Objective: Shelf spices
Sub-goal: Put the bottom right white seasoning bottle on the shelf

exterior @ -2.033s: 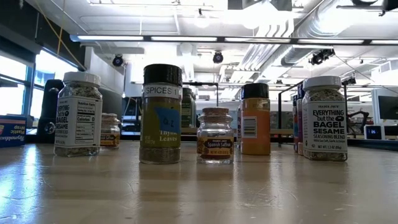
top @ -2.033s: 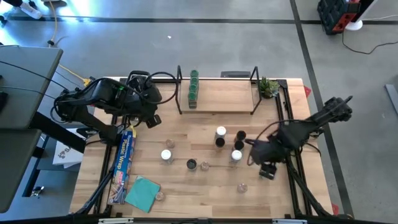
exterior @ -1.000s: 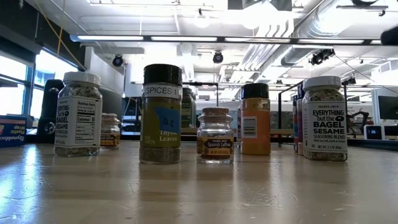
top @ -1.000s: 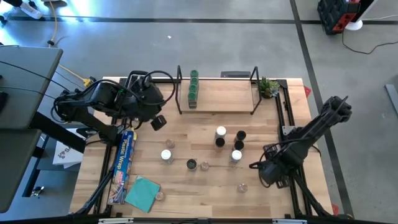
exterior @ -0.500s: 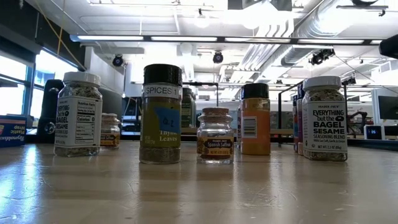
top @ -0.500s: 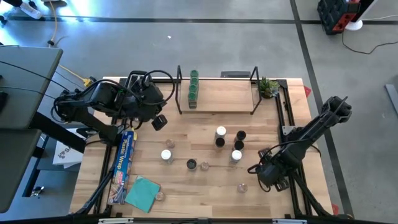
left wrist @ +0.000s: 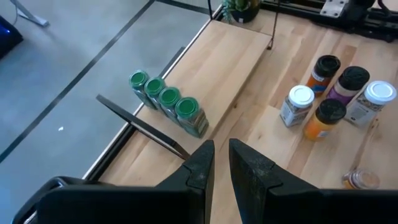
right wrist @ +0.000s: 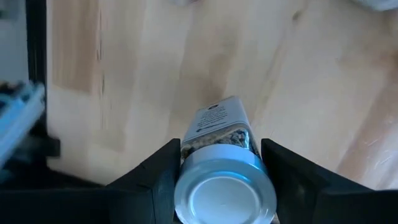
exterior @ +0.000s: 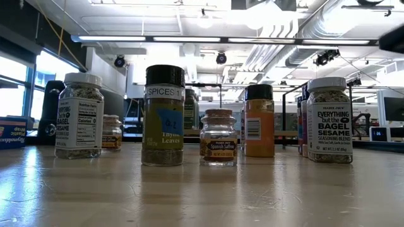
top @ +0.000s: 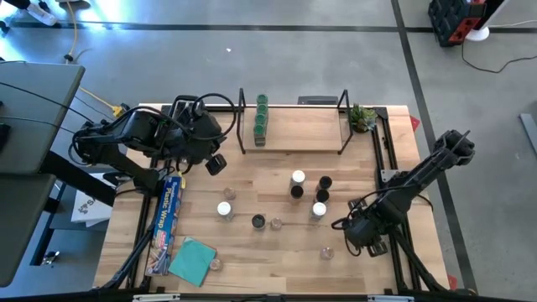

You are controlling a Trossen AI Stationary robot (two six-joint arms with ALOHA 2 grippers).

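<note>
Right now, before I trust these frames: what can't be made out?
- White-lidded glass spice jar: high view, hidden beneath the right gripper; in the right wrist view its label is foreshortened.
- Light-wood shelf with black end frames: low view, mostly blocked by the black-lidded thyme jar and its neighbours.
- Small clear-topped jar: high view, too small to read.
- Left gripper: outside the low view.

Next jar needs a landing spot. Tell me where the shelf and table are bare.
The shelf is bare from the row of green-topped jars at its left end across to its right frame. The table is bare between the teal cloth and the clear-topped jar. The middle is crowded with standing jars.
</note>
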